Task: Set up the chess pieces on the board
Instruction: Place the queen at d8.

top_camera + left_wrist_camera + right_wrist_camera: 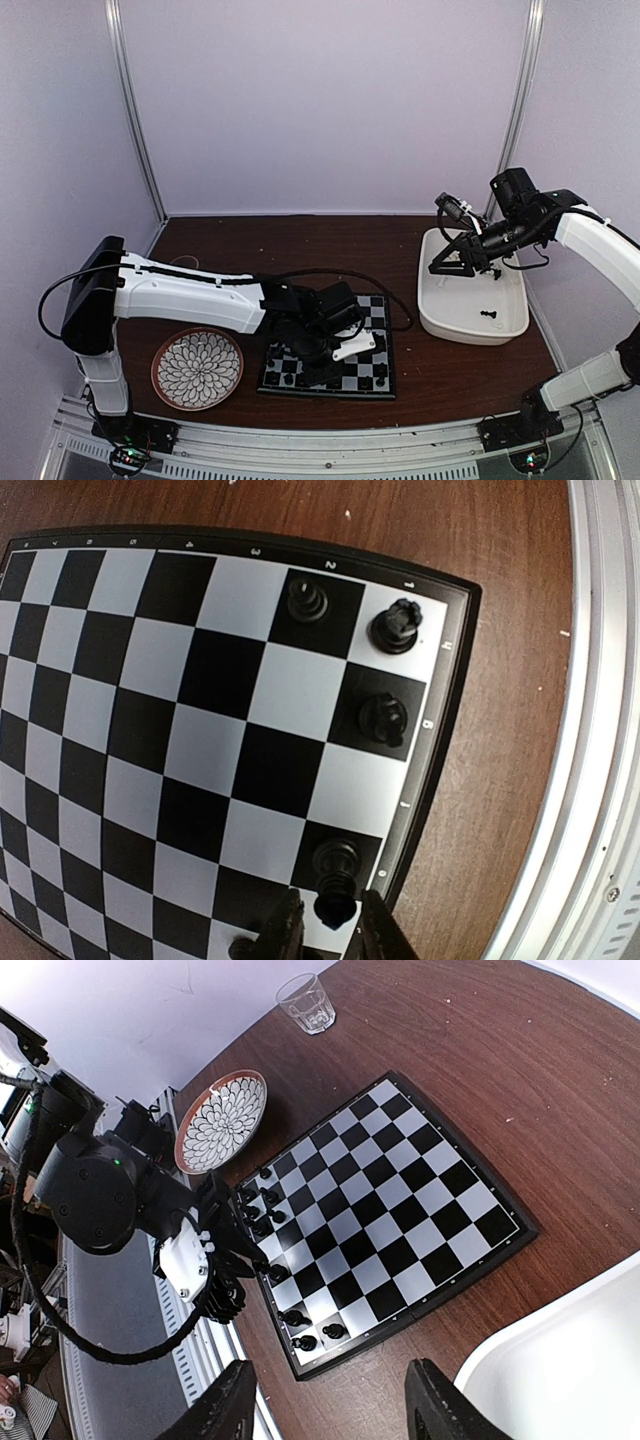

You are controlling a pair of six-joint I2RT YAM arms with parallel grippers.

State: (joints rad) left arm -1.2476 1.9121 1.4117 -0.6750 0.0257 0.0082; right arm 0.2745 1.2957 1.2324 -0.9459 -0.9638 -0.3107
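The board (330, 391) lies at the near middle of the table, and its black and pale checkers (200, 730) fill the left wrist view. Black chess pieces (383, 718) stand on squares along its edge (302, 1318). My left gripper (325, 920) is low over that edge row (318, 350), open slightly, with a black piece (335, 905) between its fingers and a thin gap on each side. Another black piece (338, 858) stands just behind it. My right gripper (330, 1380) hangs open and empty, high by the white tub's left rim (455, 268).
The white tub (440, 322) at the right holds a few small black pieces (488, 315). A round flower-patterned plate (197, 368) lies left of the board. A drinking glass (306, 1002) stands beyond it. A metal rail (590, 780) runs along the table's near edge.
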